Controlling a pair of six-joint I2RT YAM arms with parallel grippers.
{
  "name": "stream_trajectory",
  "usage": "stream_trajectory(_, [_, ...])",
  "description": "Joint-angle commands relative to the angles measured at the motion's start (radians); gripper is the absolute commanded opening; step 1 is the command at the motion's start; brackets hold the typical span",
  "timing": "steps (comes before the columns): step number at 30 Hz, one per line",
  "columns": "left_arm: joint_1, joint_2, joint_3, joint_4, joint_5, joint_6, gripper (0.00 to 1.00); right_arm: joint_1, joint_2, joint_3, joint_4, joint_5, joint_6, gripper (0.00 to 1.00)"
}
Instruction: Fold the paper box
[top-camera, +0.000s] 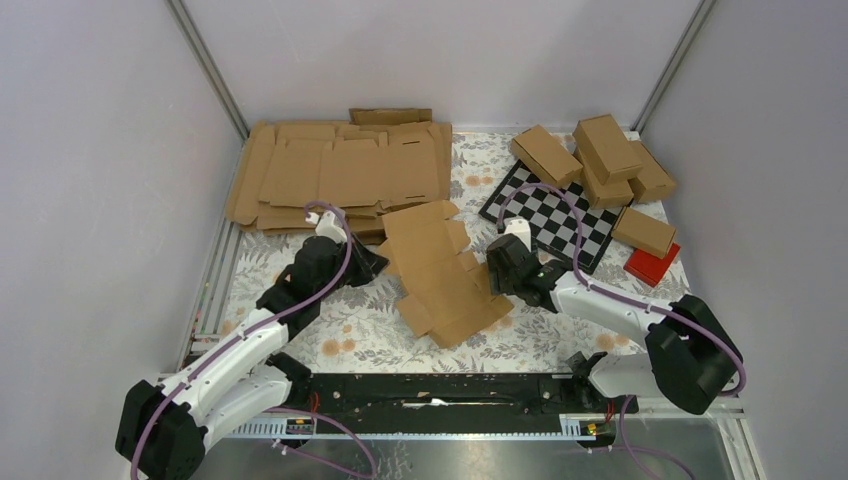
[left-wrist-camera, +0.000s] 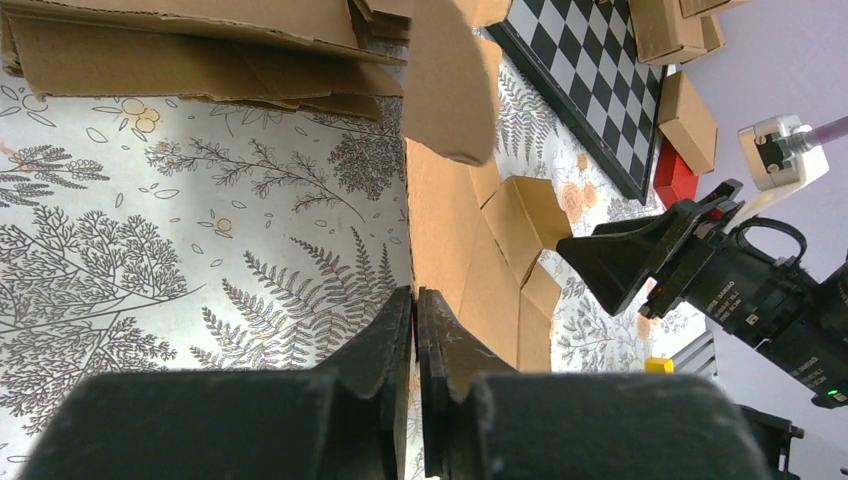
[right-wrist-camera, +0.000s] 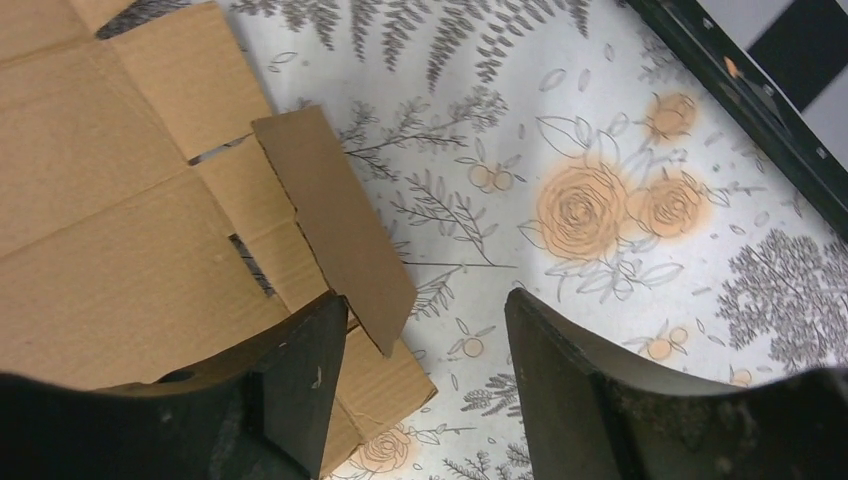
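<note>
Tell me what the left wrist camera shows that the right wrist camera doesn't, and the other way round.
Left wrist only: the red box, the stack of flat cardboard, and the left claw shut on the edge of the paper box. Right wrist only: the open gap of the right claw, with a raised flap beside one finger. Both: the paper box, the checkerboard and the floral table cover.

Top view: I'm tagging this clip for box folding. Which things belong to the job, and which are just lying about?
In the job: paper box, left gripper, right gripper.
Lying about: stack of flat cardboard sheets, checkerboard, folded cartons, red box.
</note>
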Motion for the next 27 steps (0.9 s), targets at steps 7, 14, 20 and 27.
stream_trajectory(7, [-0.004,-0.019,-0.06,0.122,0.066,0.0,0.63,-0.004,0.066,0.069,0.102,-0.066,-0.135,0.15])
stream_trajectory(14, [-0.003,0.1,-0.075,0.174,0.036,-0.018,0.81,-0.005,0.079,0.074,0.102,-0.083,-0.139,0.0])
stream_trajectory(20, [-0.003,0.044,0.009,0.08,-0.084,0.058,0.86,-0.004,0.036,0.079,0.056,-0.128,-0.153,0.5])
stream_trajectory(27, [0.007,0.171,0.19,0.009,-0.162,0.182,0.96,-0.01,-0.046,0.081,-0.032,-0.112,-0.079,0.99])
